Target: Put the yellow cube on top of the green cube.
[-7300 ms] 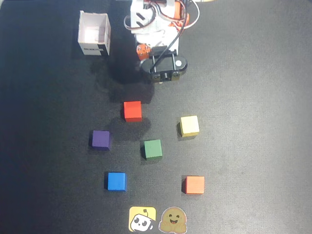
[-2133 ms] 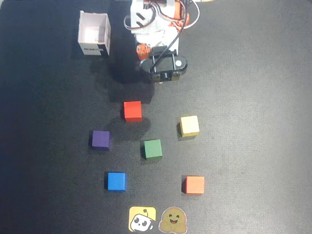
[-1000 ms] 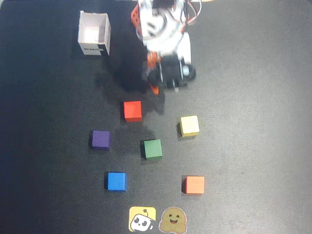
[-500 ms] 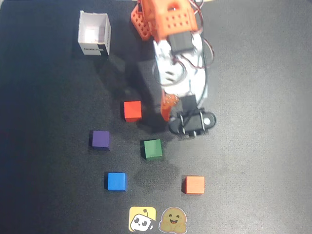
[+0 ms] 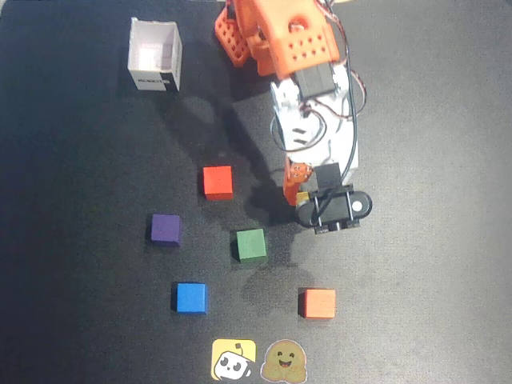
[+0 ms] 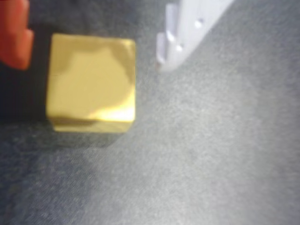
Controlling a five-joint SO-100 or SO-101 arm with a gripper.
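In the wrist view the yellow cube (image 6: 91, 82) rests on the dark mat between an orange finger (image 6: 14, 33) on the left and a white finger (image 6: 187, 28) on the right. My gripper (image 6: 91, 56) is open around it, with a gap on each side. From overhead the arm covers that cube; only a yellow sliver (image 5: 303, 196) shows under the gripper (image 5: 308, 192). The green cube (image 5: 250, 244) sits alone on the mat, below and left of the gripper in the overhead view.
Overhead, a red cube (image 5: 217, 182), purple cube (image 5: 166, 229), blue cube (image 5: 191, 297) and orange cube (image 5: 319, 303) ring the green one. A white open box (image 5: 155, 56) stands at the upper left. Two flat stickers (image 5: 234, 359) lie at the bottom edge.
The arm has unfolded from its base and reached down the overhead view over the yellow cube, which is now mostly hidden beneath it. No cube has moved.
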